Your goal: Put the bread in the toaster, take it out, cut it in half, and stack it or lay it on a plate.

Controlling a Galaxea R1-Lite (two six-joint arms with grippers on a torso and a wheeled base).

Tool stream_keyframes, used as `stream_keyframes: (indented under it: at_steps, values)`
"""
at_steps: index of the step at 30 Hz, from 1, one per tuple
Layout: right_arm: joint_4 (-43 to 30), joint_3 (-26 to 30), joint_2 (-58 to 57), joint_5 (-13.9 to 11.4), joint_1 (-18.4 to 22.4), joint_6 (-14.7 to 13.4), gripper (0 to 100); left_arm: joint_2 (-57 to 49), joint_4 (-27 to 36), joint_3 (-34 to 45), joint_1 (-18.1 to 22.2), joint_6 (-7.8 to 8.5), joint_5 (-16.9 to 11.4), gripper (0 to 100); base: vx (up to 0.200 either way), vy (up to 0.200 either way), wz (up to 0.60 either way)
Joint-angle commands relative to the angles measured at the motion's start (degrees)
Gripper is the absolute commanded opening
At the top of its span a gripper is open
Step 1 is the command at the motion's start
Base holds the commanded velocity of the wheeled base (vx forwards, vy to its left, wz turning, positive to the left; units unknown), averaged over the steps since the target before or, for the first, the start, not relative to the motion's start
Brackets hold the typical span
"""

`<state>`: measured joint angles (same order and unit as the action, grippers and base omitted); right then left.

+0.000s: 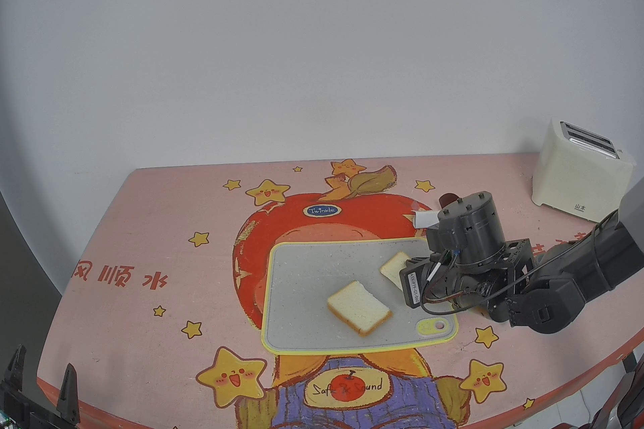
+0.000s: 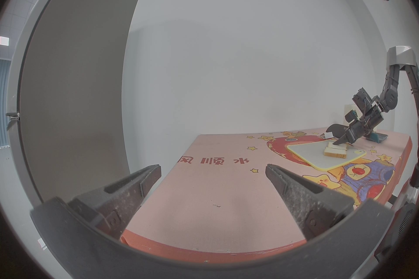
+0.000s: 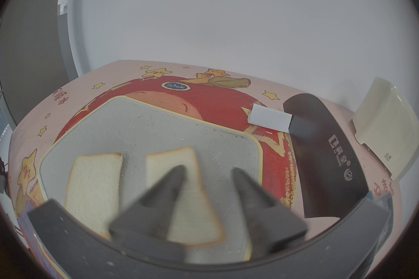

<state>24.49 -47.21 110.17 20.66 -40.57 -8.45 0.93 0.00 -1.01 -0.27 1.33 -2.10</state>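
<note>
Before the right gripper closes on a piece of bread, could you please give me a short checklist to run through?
1. Bread cut in two: ok, one half and the other half lie apart on the cutting board.
2. Right gripper open: no, fingers shut over the other half.
3. Knife out of the way: ok, it is on the table beside the board.
4. Plate ready for the halves: cannot tell.
5. Left gripper clear: ok, open, off the table's near corner, away from the board.
</note>
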Motion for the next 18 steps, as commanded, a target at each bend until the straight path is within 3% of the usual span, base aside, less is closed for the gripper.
stream_keyframes:
  at_steps: [1,18]
  values:
    - [0.0,0.1,-0.8,0.0,0.0,0.0,0,0.0,0.0,0.9,0.0,-0.01,0.0,100,0.0,0.0,0.0]
    - [-0.1,0.6,-4.4,-0.1,-0.9,0.1,0,0.0,0.0,0.9,0.0,-0.01,0.0,100,0.0,0.0,0.0]
